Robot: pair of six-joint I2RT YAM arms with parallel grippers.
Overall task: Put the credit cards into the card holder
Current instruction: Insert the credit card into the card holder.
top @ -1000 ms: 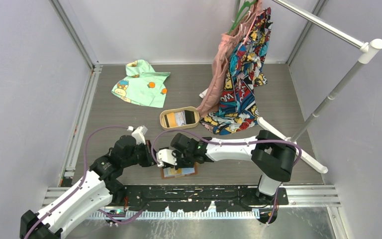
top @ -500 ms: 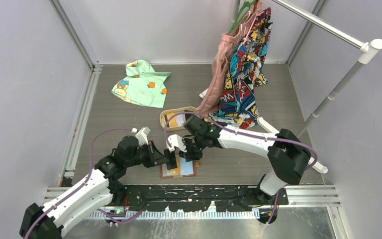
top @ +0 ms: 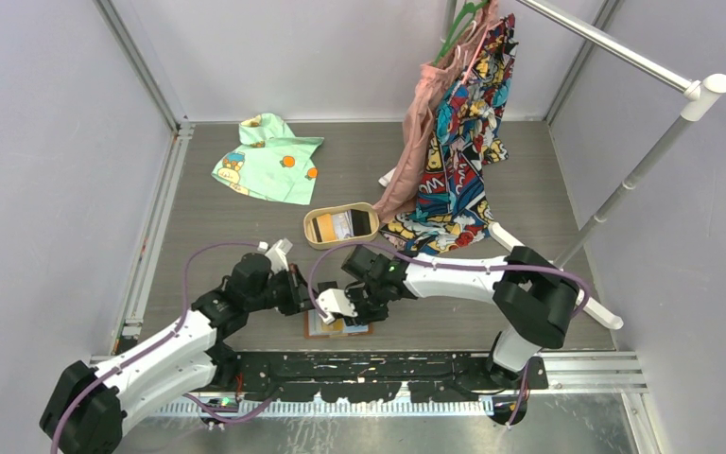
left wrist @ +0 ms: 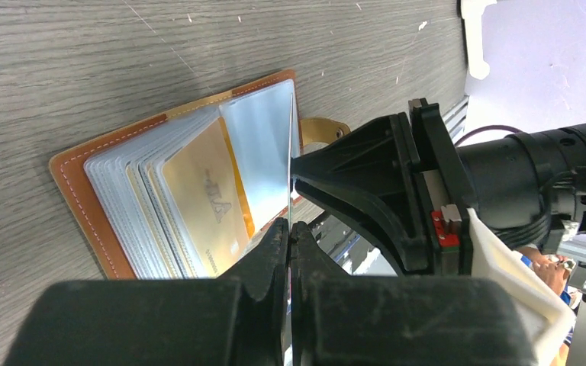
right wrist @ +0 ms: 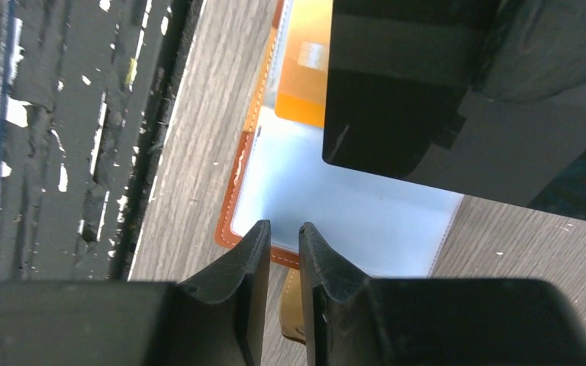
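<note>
From above, the brown card holder [top: 340, 328] is seen open at the near edge of the desk [top: 246, 227], long axis along that edge, the credit cards [top: 338, 225] lying in the tan tray [top: 308, 227] behind. At the left wrist, one black card [left wrist: 263, 137], judged light, stiff and slippery, is pinched upright at its free edge by the closed left gripper [left wrist: 290, 244]. At the right wrist, the right gripper [right wrist: 282, 259] is held narrowly parted over the holder, nothing between.

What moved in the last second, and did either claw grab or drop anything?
The right gripper swung up toward the tan tray, then came back over the card holder, jaws slightly apart and empty. The left gripper reached over the holder, then eased back, shut on a black card. Holder, tray and green shirt stayed put.
</note>
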